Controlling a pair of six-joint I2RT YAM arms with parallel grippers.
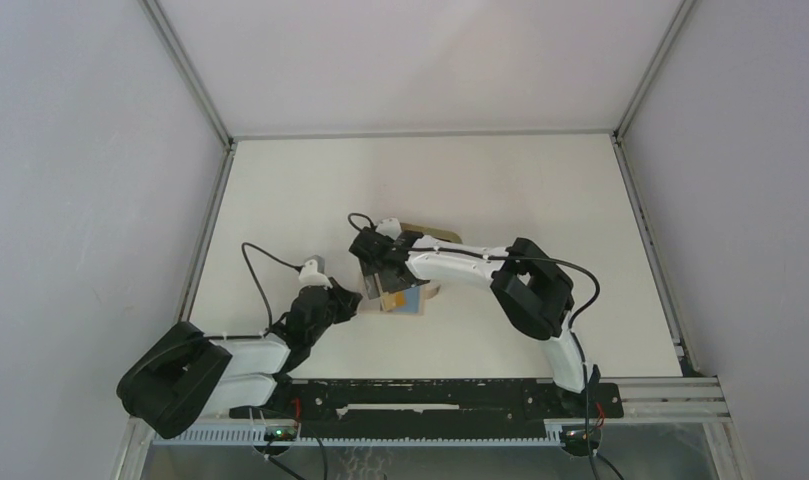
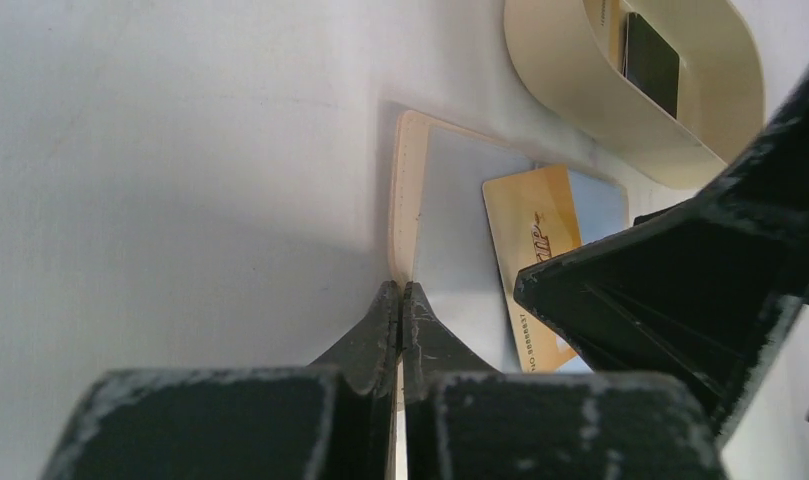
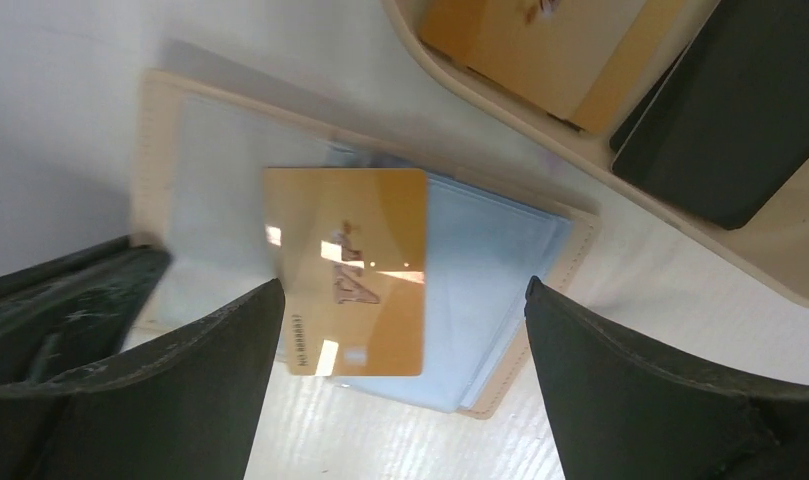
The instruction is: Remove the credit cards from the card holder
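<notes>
The tan card holder (image 3: 160, 150) lies open on the table with its pale blue sleeves up. A gold credit card (image 3: 345, 270) rests across those sleeves, partly over the holder's near edge. My right gripper (image 3: 405, 290) hovers open above it, one finger on each side of the card and neither touching it. My left gripper (image 2: 401, 290) is shut on the card holder's (image 2: 410, 200) tan edge, and the gold card (image 2: 535, 250) lies just to the right of it. From above, the left gripper (image 1: 348, 300) and right gripper (image 1: 385, 280) meet over the holder (image 1: 408, 302).
An oval tan tray (image 3: 540, 130) sits right behind the holder, with another gold card (image 3: 530, 40) and a black card (image 3: 730, 110) inside it. The left wrist view shows the tray (image 2: 580, 90) and black card (image 2: 650, 60). White walls enclose the table.
</notes>
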